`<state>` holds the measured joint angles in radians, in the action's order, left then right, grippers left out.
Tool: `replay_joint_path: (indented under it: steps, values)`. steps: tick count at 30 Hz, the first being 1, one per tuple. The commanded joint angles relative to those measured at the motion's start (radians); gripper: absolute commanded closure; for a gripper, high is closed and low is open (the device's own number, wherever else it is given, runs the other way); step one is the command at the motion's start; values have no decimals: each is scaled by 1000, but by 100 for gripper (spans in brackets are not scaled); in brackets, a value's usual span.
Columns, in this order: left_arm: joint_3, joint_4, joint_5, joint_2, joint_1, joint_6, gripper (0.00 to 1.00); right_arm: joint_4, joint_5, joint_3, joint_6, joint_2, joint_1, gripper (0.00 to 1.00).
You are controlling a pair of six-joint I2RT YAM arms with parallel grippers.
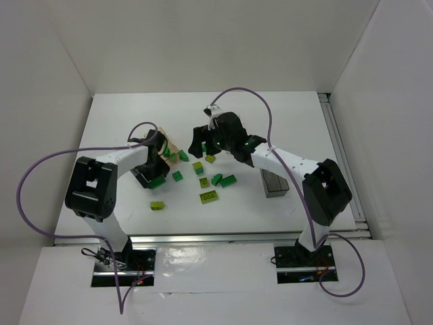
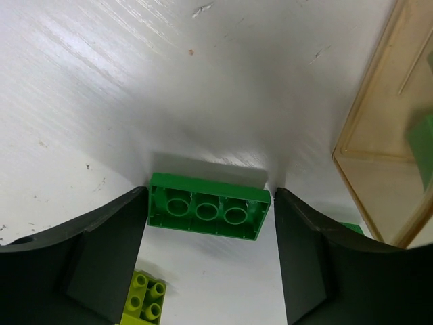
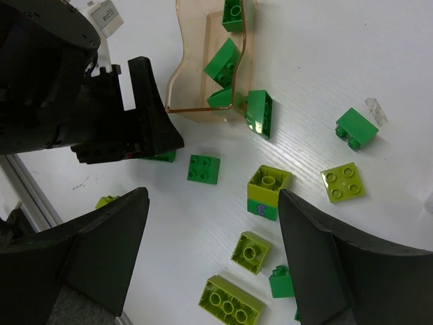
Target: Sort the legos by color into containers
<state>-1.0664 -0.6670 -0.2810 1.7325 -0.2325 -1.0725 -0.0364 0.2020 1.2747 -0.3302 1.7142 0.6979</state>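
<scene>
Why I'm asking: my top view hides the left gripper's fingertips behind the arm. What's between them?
Observer: A dark green brick, underside showing, lies between the left gripper's fingers.
Operator: Clamped?
Observer: Cannot tell. Each finger stands right at one end of it, with at most a sliver of gap.
Operator: Anything in the box beside it?
Observer: Yes. The right wrist view shows at least two dark green bricks inside the box.
</scene>
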Motion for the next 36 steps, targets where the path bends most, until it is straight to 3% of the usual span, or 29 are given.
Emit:
replay_joint_path:
  steps: [1, 5, 14, 25, 31, 32, 36]
  values:
    - [-1, -69, -50, -28, -7, 22, 19, 47, 10, -5, -9, 2, 9, 16]
    - [-10, -114, -84, -91, -7, 31, 25, 47, 10, -5, -9, 2, 9, 16]
    - [-147, -146, -107, -264, -7, 94, 28, 38, -9, -14, -9, -18, 9, 16]
    - [-434, -126, -93, 11, 45, 114, 29, -14, -55, -57, 10, -100, 0, 16]
    - [-561, -126, -70, 150, 55, 146, 11, -33, -67, -87, 19, -137, -9, 15]
    - [-588, -126, -55, 162, 55, 160, 2, -42, -67, -87, 19, -137, -9, 15]
    - [-609, -126, -23, 171, 64, 174, 0, -51, -33, -87, 19, -137, -9, 15]
